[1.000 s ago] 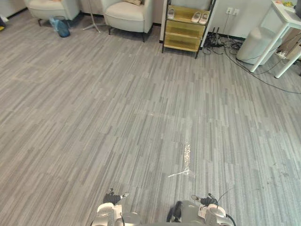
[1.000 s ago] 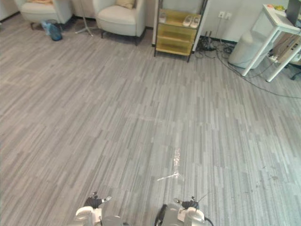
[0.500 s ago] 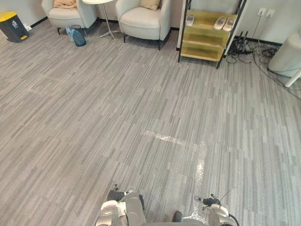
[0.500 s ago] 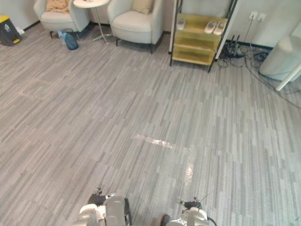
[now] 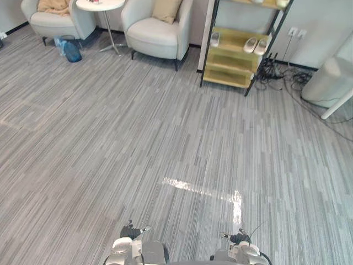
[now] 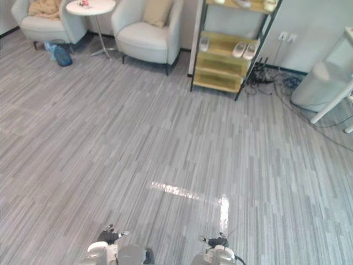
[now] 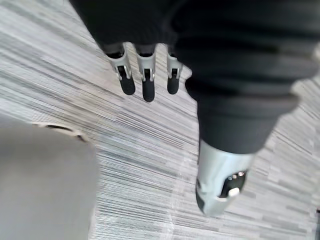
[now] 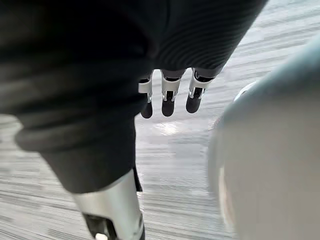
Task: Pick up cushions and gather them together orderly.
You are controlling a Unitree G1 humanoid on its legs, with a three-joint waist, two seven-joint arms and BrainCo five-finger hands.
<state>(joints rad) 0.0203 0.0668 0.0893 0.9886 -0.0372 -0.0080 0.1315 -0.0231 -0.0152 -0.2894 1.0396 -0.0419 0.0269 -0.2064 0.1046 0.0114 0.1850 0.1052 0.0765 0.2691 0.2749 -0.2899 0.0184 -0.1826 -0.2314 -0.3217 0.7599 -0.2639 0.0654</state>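
Observation:
A tan cushion (image 5: 165,9) leans upright against the back of a white armchair (image 5: 156,34) at the far side of the room. A second tan, rumpled cushion or throw (image 5: 53,5) lies on another white armchair (image 5: 52,19) at the far left. My left hand (image 7: 145,80) hangs over the grey plank floor with straight fingers and holds nothing. My right hand (image 8: 167,97) hangs the same way, fingers straight and empty. Both are far from the cushions.
A round white side table (image 5: 100,5) stands between the armchairs, with a blue bag (image 5: 70,49) on the floor beside it. A yellow shelf (image 5: 231,55) with slippers stands at the back, then cables (image 5: 281,69), a white bin (image 5: 328,83) and a white table leg (image 5: 336,105).
The whole picture has shifted, so the camera has moved; the armchairs and shelf now sit elsewhere in view. Nothing in the room itself has moved.

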